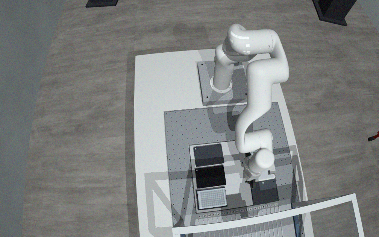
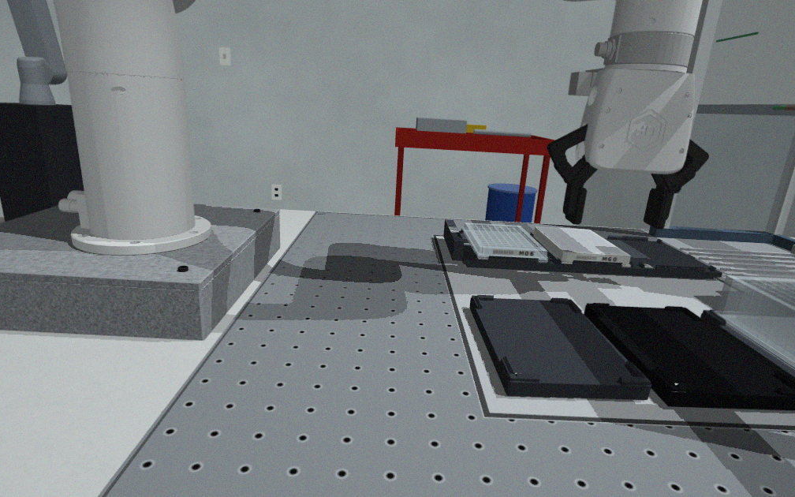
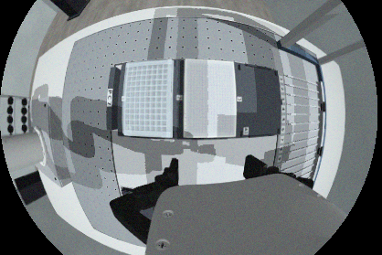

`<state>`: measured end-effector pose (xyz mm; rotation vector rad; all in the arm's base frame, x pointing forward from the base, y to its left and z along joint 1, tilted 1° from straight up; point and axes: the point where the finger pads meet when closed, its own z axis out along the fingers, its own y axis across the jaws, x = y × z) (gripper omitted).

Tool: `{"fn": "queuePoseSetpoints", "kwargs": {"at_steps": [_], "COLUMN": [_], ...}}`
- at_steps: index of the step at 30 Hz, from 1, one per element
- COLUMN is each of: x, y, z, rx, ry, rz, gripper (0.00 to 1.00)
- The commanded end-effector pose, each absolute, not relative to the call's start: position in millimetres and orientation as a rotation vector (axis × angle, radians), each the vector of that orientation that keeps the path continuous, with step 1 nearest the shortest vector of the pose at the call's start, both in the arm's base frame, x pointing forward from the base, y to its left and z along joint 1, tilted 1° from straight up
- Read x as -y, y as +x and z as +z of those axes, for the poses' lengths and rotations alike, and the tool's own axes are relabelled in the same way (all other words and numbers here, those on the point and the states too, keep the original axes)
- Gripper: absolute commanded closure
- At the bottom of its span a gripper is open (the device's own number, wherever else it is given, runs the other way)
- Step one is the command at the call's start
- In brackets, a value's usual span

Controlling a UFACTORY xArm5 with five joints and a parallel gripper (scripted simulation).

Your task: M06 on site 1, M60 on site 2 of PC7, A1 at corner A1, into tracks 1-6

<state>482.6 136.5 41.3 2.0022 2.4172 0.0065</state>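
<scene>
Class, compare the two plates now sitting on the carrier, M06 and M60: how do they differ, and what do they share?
M06 is clear with a visibly coarse well grid; M60 looks opaque white, its wells too fine to make out. M06 sits at the carrier's end site, M60 on the middle one. Both lie flat, side by side, labels facing the exterior camera.

M06 (image 2: 504,241) sits on PC7 (image 2: 666,256) next to M60 (image 2: 582,244); third site bare. My gripper (image 2: 615,210) hangs spread above M60. Two nests (image 2: 548,349) nearer the exterior camera lie vacant.
</scene>
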Motion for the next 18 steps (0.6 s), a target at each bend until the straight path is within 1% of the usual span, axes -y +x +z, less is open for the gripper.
{"fn": "queuePoseSetpoints", "kwargs": {"at_steps": [1,18], "x": [-137,-137], "y": [484,483], "z": [49,74], "rx": [-2.416,-2.416], "ry": [2.001,2.001], "rz": [0.011,0.011], "gripper": [0.0,0.0]}}
